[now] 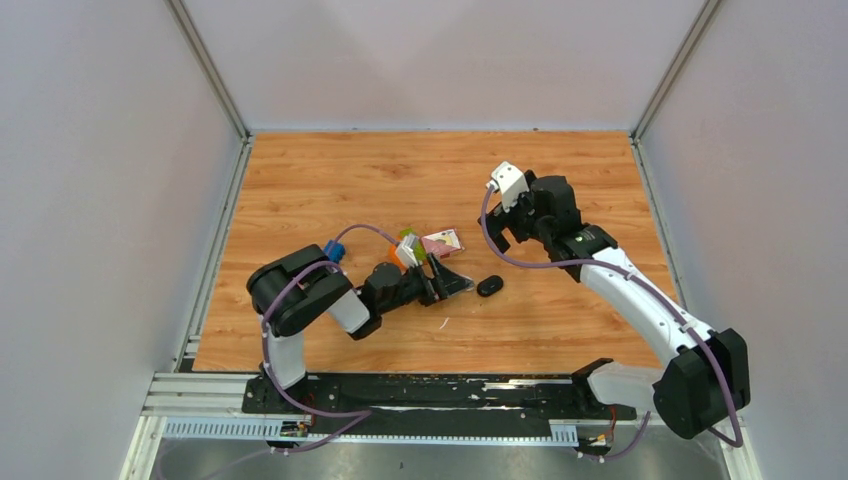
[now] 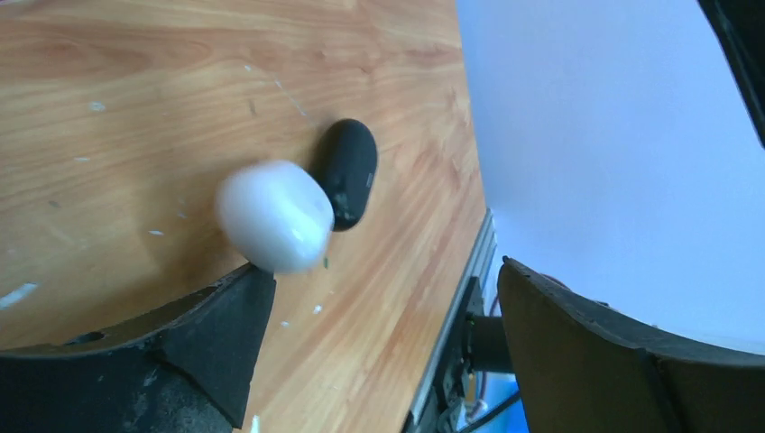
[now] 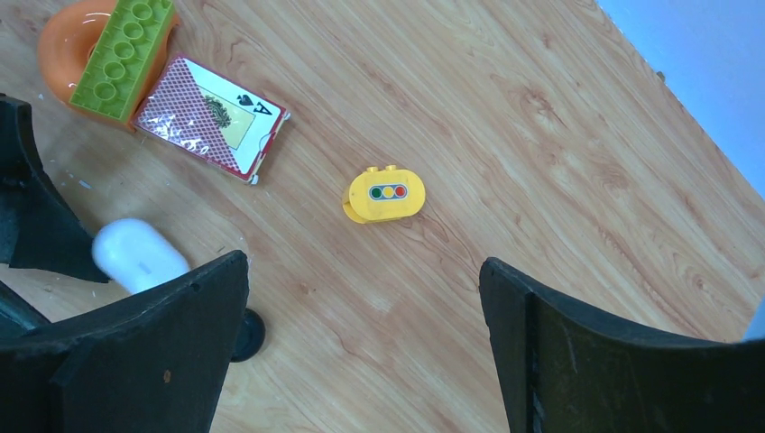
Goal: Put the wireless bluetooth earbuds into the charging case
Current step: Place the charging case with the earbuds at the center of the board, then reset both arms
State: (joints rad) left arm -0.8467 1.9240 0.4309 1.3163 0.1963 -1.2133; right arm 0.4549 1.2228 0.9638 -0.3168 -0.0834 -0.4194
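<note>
A black oval charging case (image 2: 347,171) lies closed on the wooden table. Just in front of it, a white oval case (image 2: 273,227) shows blurred against the tip of my left gripper's lower finger. My left gripper (image 2: 383,271) is open, low over the table, with nothing between its fingers. In the right wrist view the white case (image 3: 135,257) sits beside the left gripper's fingers (image 3: 23,207), and the black case (image 3: 245,336) peeks out from behind my own left finger. My right gripper (image 3: 363,262) hangs open high above the table and holds nothing. No earbuds show in any view.
An orange ring (image 3: 59,54) with a green brick (image 3: 126,54) on it lies next to an ace-of-spades playing card (image 3: 216,117). A yellow traffic-light brick (image 3: 386,192) sits alone mid-table. White walls (image 1: 760,200) close in the table on three sides.
</note>
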